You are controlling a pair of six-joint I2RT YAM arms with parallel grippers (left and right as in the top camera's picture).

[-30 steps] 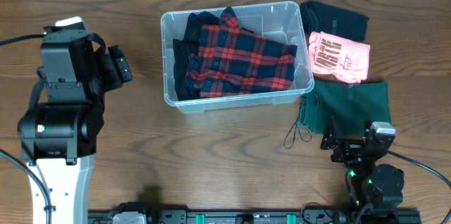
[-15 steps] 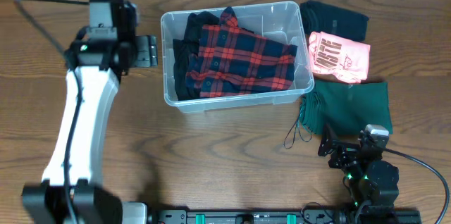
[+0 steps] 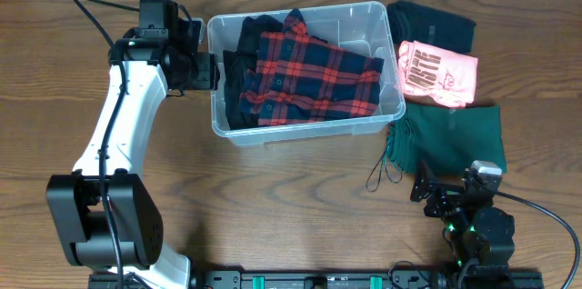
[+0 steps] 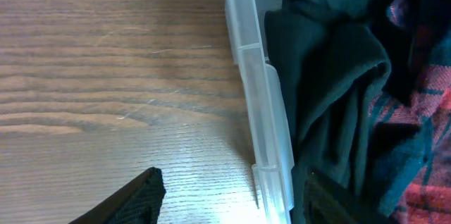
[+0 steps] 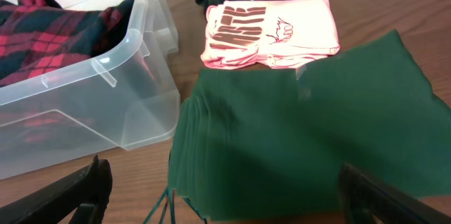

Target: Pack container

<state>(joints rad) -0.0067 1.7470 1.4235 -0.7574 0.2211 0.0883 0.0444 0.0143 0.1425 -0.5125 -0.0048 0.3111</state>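
Note:
The clear container (image 3: 309, 128) stands at the table's middle back and holds a red plaid shirt (image 3: 314, 75) on a dark garment (image 3: 235, 84). My left gripper (image 3: 211, 64) is open at the container's left wall. In the left wrist view (image 4: 232, 203) one finger is over the table and the other over the dark garment (image 4: 331, 83), with the wall (image 4: 261, 104) between them. My right gripper (image 3: 435, 194) is open and empty at the front right, facing the near edge of a green garment (image 5: 303, 132). The container also shows in the right wrist view (image 5: 106, 104).
Right of the container lie a black folded garment (image 3: 432, 21), a pink printed shirt (image 3: 436, 73) and the green garment (image 3: 455, 139) with loose strings (image 3: 386, 173) at its front left corner. The pink shirt also shows in the right wrist view (image 5: 271, 30).
My left arm has swung from the left side of the table out to the container's left wall. The right arm has barely shifted.

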